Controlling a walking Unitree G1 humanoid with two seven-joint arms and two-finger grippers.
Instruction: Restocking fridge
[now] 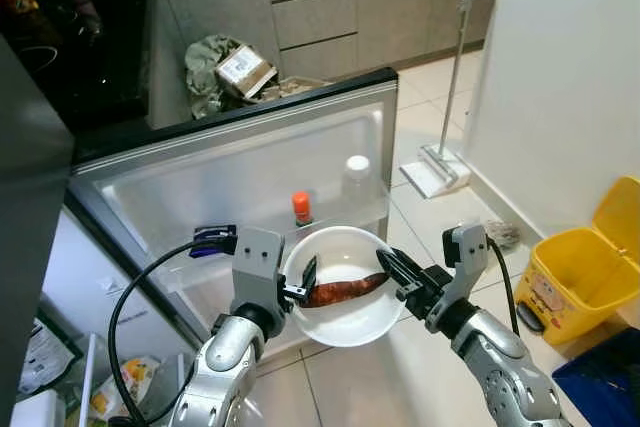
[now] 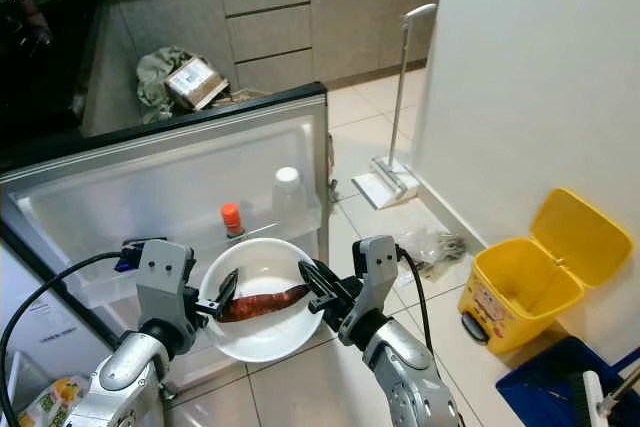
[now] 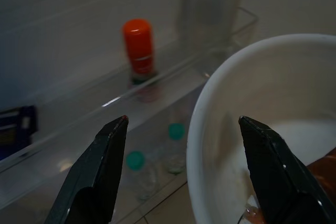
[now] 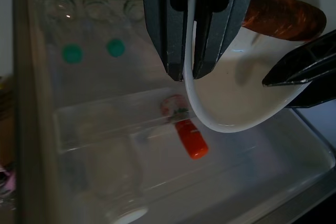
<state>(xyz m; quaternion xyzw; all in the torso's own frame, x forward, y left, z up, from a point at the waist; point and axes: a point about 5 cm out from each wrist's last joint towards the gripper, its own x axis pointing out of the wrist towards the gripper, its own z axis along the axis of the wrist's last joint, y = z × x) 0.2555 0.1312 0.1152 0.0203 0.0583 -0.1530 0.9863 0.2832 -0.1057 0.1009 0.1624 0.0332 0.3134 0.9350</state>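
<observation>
Head-camera views show a white bowl (image 1: 343, 287) with a sweet potato (image 1: 343, 290) held near the open fridge door (image 1: 240, 162); right gripper (image 4: 188, 72) pinches its right rim; left gripper (image 3: 181, 129) straddles the left rim, fingers spread; shelving appears yet to come.

Tiled floor (image 1: 430, 97), grey cabinets (image 1: 320, 7), yellow bin (image 1: 590, 267)
</observation>
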